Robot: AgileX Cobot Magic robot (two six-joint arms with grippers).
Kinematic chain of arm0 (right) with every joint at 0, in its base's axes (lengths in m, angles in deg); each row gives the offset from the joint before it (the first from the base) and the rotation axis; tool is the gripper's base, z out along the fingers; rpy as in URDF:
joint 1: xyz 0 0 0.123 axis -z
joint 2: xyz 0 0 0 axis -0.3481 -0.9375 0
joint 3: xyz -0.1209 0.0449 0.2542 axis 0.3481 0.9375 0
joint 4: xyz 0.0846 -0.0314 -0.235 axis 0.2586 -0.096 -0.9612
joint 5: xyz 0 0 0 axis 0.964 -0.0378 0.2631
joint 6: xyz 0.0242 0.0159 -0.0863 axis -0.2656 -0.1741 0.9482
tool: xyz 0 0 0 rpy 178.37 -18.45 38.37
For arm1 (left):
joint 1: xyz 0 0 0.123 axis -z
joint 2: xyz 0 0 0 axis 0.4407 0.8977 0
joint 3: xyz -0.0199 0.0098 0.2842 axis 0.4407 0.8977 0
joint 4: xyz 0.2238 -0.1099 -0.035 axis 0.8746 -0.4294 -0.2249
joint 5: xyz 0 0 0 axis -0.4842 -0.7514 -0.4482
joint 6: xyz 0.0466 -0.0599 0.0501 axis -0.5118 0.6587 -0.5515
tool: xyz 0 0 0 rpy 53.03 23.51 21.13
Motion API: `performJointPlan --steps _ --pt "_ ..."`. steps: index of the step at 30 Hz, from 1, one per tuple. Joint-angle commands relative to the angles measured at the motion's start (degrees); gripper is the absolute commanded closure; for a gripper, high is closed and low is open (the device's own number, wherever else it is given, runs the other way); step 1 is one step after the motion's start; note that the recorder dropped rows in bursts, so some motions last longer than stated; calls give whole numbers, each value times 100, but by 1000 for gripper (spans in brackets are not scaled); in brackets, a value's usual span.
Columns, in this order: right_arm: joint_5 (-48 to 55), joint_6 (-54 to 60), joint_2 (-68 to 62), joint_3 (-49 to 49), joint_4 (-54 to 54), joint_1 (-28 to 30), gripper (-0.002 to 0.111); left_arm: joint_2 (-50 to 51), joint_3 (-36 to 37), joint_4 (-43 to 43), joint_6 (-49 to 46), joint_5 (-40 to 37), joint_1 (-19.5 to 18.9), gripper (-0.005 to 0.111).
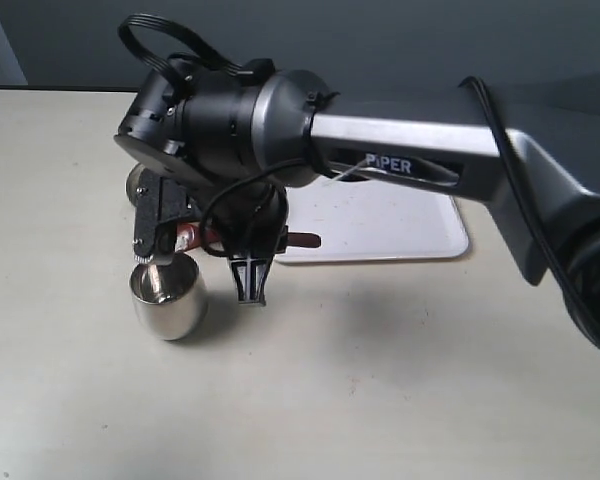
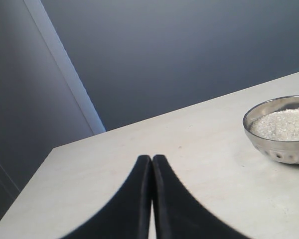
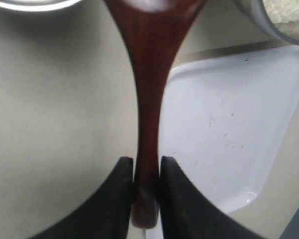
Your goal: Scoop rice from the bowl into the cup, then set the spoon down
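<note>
My right fingers (image 3: 120,195) are clenched on the spoon (image 3: 147,84), pinching its thin dark-red handle close to the end, one finger on each side. The handle runs out ahead of me over the edge of the white tray (image 3: 229,129) and widens toward the head. The head is cut off at the picture's edge, so I cannot tell whether it carries any grains. In the exterior view my right arm reaches across to the left and holds the spoon roughly level just above the cup (image 1: 168,298). The cup stands upright on the pale surface (image 1: 380,380), near the tray's front left corner. The bowl (image 2: 279,142) sits on the surface well apart from my left fingers (image 2: 139,199), with the rice (image 2: 284,123) a pale heap inside it. My left fingers are pressed flat against each other, grasping nothing.
</note>
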Motion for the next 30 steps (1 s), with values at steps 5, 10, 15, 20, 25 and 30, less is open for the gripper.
performJointPlan --steps 5,10,15,20,25,30 --pt "4 -452 -66 24 -479 -245 108 -31 -13 -26 30 17 22 106" --pt "4 -919 -66 24 -596 -285 108 -31 -13 -26 30 28 22 106" --pt "4 -1109 -66 24 -702 -424 108 -31 -13 -26 30 28 22 106" --pt "4 -1235 -66 24 -692 -424 108 -31 -13 -26 30 28 22 106" --pt "4 -1265 -66 24 -645 -424 108 -31 -13 -26 30 28 22 106" --pt "4 -1332 -66 24 -571 -427 108 -31 -13 -26 30 28 22 106"
